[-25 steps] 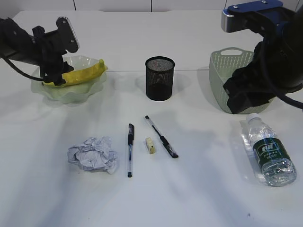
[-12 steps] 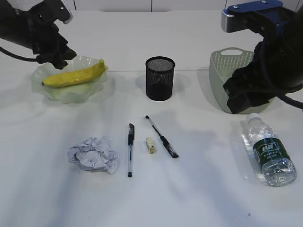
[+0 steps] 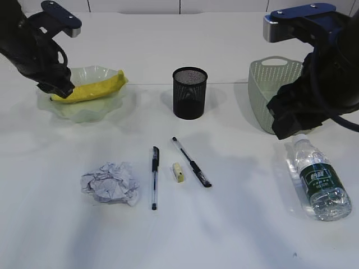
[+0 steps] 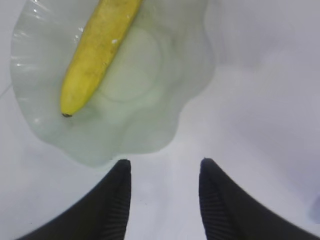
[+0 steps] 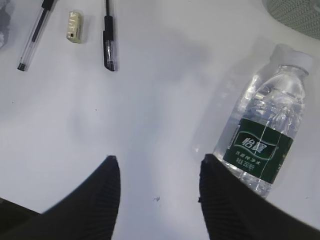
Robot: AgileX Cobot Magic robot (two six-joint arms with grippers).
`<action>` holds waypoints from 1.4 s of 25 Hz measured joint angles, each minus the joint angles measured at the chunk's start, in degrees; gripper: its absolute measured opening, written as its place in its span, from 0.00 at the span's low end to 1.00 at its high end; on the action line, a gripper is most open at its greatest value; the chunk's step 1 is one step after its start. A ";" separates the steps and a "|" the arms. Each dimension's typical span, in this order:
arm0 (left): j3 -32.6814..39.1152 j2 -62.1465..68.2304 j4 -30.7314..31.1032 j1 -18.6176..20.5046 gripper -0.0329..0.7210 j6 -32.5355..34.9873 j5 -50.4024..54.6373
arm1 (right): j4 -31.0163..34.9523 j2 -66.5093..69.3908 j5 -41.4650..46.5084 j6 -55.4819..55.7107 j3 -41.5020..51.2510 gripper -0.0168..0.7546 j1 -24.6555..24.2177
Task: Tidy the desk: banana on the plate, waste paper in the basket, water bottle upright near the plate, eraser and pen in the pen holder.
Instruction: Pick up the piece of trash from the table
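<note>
**Banana on the plate, both grippers empty**

A long yellow banana [image 4: 98,51] lies in a pale green scalloped plate [image 4: 165,122] at the far left of the white worktop [image 3: 252,235]. The left gripper [image 4: 164,172] hangs over the plate's rim, jaws spread, holding nothing. The right gripper [image 5: 159,167], jaws also spread and empty, hovers beside a clear plastic water bottle [image 5: 262,127] lying on its side near a sage-green basket [image 3: 269,84]. Between them sit a black mesh pen holder [image 3: 189,92], two pens, a cream eraser [image 3: 178,172] and crumpled paper [image 3: 110,183].
</note>
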 joint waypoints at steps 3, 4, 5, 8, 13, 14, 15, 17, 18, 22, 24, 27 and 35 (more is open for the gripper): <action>0.00 -1.27 0.09 -2.29 0.45 -5.06 4.51 | 0.00 0.00 0.00 0.00 0.00 0.52 0.00; 0.00 -1.51 0.09 -2.87 0.45 -6.48 6.34 | 0.00 0.00 0.02 0.00 0.00 0.52 0.00; 0.00 -1.65 -0.27 -3.21 0.45 -7.58 8.16 | 0.00 0.00 0.12 0.00 0.00 0.52 0.00; 0.00 -1.75 -2.42 -3.46 0.45 -11.08 13.01 | 0.00 0.00 0.92 0.00 0.00 0.52 0.00; 0.35 -3.17 -4.77 -3.46 0.50 -15.34 16.22 | 1.34 0.00 1.76 0.00 0.00 0.52 0.00; 0.89 -4.07 -4.96 -3.46 0.51 -15.98 16.22 | 1.34 0.00 1.76 0.00 0.00 0.52 0.00; 1.91 -4.95 -5.25 -3.46 0.52 -16.67 16.06 | 2.17 0.00 1.76 0.00 0.00 0.52 0.00; 4.97 -7.41 -5.44 -3.46 0.55 -17.77 15.22 | 3.40 0.00 1.81 0.00 0.00 0.52 0.00; 6.60 -8.77 -5.44 -3.46 0.56 -18.37 14.58 | 4.16 0.00 1.90 0.00 0.00 0.52 0.00; 15.48 -14.72 -8.90 -3.46 0.62 -19.68 11.00 | 6.13 0.00 1.94 0.00 0.00 0.52 0.00; 19.47 -17.72 -11.19 -3.46 0.63 -19.80 9.36 | 6.53 0.00 2.03 0.00 0.00 0.52 0.00; 23.39 -21.44 -13.00 -3.46 0.64 -19.88 8.12 | 6.67 0.00 2.03 0.00 0.00 0.52 0.00; 27.36 -23.25 -26.68 -3.46 0.64 -19.39 2.16 | 6.81 0.00 2.03 0.00 0.00 0.52 0.00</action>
